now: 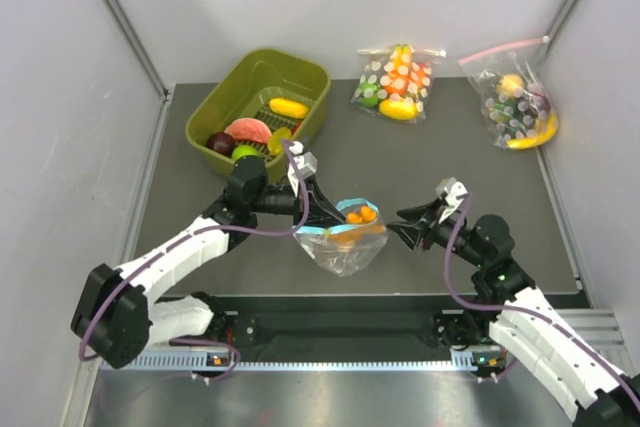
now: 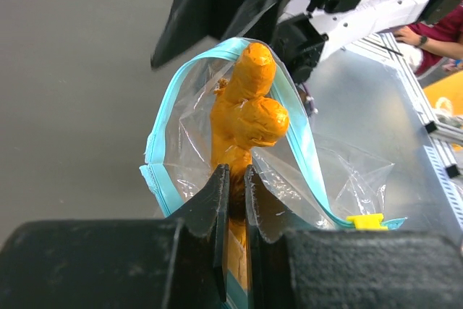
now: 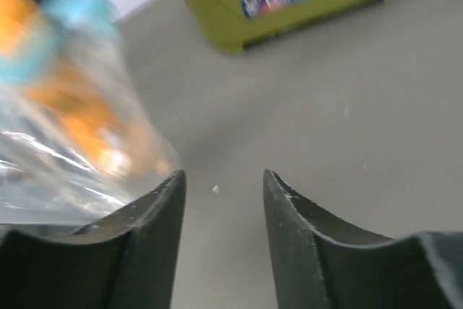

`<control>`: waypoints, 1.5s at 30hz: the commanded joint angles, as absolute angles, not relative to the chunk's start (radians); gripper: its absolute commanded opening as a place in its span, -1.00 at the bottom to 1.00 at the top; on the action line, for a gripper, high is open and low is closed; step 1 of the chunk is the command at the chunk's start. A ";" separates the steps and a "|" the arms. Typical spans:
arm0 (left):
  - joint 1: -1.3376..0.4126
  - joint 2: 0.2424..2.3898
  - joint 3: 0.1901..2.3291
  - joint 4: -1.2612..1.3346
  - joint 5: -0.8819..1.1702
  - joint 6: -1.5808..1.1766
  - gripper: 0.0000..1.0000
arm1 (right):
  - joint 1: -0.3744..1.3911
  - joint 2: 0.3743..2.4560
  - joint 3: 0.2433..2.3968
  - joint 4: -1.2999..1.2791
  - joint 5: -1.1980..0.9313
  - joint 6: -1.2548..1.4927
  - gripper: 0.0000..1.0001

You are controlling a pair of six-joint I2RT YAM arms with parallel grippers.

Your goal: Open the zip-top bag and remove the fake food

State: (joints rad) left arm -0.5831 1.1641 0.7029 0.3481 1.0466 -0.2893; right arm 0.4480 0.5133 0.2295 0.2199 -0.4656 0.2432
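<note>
The zip-top bag [image 1: 345, 245] hangs just above the dark table at the middle front, its light-blue zip strip [image 2: 160, 146] spread open. Orange carrot-like fake food [image 2: 249, 110] stands inside it, reaching up to the mouth. My left gripper [image 1: 318, 215] is shut on the fake food in the bag's mouth; in the left wrist view the jaws [image 2: 235, 179] pinch the orange food. My right gripper [image 1: 394, 226] stands open just right of the bag, with nothing between its fingers [image 3: 221, 179]. In the right wrist view the bag [image 3: 65, 128] is a blur at the left.
An olive-green bin [image 1: 305, 82] with toy fruit stands at the back left. Two white-dotted bags with pink zips lie at the back centre [image 1: 395, 82] and the back right [image 1: 515, 102]. A yellow slider [image 2: 365, 218] sits on the zip strip.
</note>
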 commanded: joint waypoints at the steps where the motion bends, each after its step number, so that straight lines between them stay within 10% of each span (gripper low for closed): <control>1: -0.584 1.204 0.680 0.434 1.146 -0.304 -1.00 | 0.437 0.416 0.229 0.324 -0.566 0.245 0.02; 25: -0.624 1.224 0.703 0.394 1.149 -0.278 -1.00 | 0.457 0.551 0.273 0.578 -0.951 0.380 -0.19; 34: -0.643 1.229 0.707 0.384 1.147 -0.270 -1.00 | 0.485 0.594 0.304 0.532 -0.948 0.334 -0.43; 38: -0.644 1.224 0.707 0.364 1.135 -0.259 -1.00 | 0.492 0.597 0.305 0.517 -0.937 0.322 -0.99; 45: -0.644 1.164 0.709 0.299 1.086 -0.210 -1.00 | 0.494 0.519 0.301 0.332 -0.702 0.204 -1.00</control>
State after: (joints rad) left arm -0.6346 1.2209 0.6834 0.3016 1.0962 -0.2558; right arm 0.4816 0.5461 0.2619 0.4015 -0.8261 0.2825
